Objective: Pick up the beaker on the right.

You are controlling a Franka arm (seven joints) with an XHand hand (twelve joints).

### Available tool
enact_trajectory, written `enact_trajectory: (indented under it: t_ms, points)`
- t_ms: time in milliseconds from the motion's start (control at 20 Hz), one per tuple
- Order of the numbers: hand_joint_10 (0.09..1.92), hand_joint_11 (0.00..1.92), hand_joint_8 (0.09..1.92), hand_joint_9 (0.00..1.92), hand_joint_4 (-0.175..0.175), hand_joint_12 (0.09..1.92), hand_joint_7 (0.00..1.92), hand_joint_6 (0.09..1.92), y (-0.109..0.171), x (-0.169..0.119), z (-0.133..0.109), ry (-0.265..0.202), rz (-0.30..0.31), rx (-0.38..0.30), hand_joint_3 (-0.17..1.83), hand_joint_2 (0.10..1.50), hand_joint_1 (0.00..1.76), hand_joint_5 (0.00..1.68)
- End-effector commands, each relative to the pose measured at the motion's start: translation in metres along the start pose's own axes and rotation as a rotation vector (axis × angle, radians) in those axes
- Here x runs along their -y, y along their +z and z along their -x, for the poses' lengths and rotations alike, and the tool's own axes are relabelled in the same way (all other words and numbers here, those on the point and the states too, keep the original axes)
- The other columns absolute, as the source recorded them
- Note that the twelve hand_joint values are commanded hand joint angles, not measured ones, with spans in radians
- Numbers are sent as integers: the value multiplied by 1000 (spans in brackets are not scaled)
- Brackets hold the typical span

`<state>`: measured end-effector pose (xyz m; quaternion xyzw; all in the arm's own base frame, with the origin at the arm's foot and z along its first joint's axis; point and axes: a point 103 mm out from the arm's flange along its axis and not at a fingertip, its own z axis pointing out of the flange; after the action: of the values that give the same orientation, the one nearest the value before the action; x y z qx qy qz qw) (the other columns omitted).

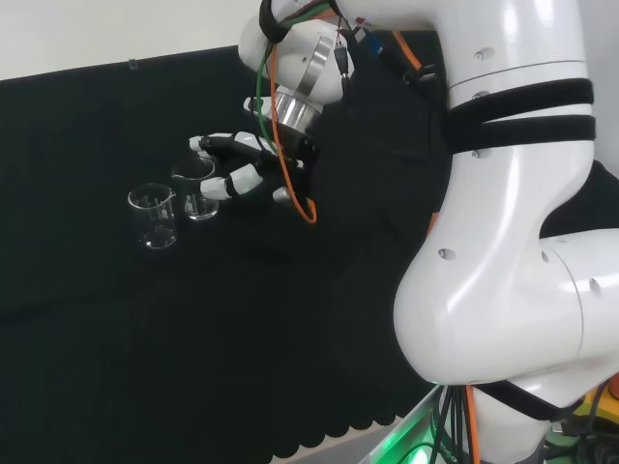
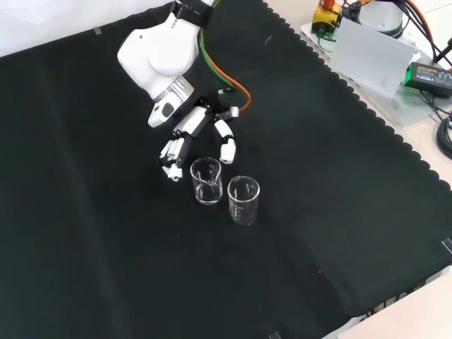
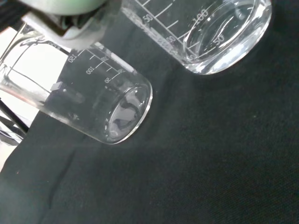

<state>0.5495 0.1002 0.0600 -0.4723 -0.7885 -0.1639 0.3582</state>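
1. The hand (image 2: 194, 134) reaches down from the far side of the front view, its fingers (image 2: 171, 154) partly spread and relaxed on either side of the far rim of the farther, left beaker (image 2: 206, 181). They are not curled round it, so the hand is open and grips nothing.

2. Two clear beakers stand upright on the black cloth (image 2: 106, 233) of the table, just beside each other. In the front view the second beaker (image 2: 244, 200) stands to the right and a little nearer the camera. In the head view, the beaker by the fingers is the right one of the pair, which I judge to be the task's target.

3. Risk: the two beakers stand so close that a finger closing round the target could strike the second beaker and tip or push it.

4. Risk: the glass is smooth and empty-looking. A closure that catches only the rim, rather than wrapping the wall, could let the beaker slip or topple on the soft cloth.

5. Risk: whether the fingers already touch the glass cannot be told, so a further advance could push the beaker before any grip forms.

6. Around: boxes and cables (image 2: 395, 49) lie off the cloth at the far right of the front view, well apart from the work. Nothing else stands between hand and beaker.
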Motion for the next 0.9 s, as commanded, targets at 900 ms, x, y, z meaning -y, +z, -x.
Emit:
enact_trajectory:
  t_ms: [900]
  points:
    - [657,0,640,392,-59,1259,361,87,9,-16,-6,-47,25,-59,706,481,887,443]
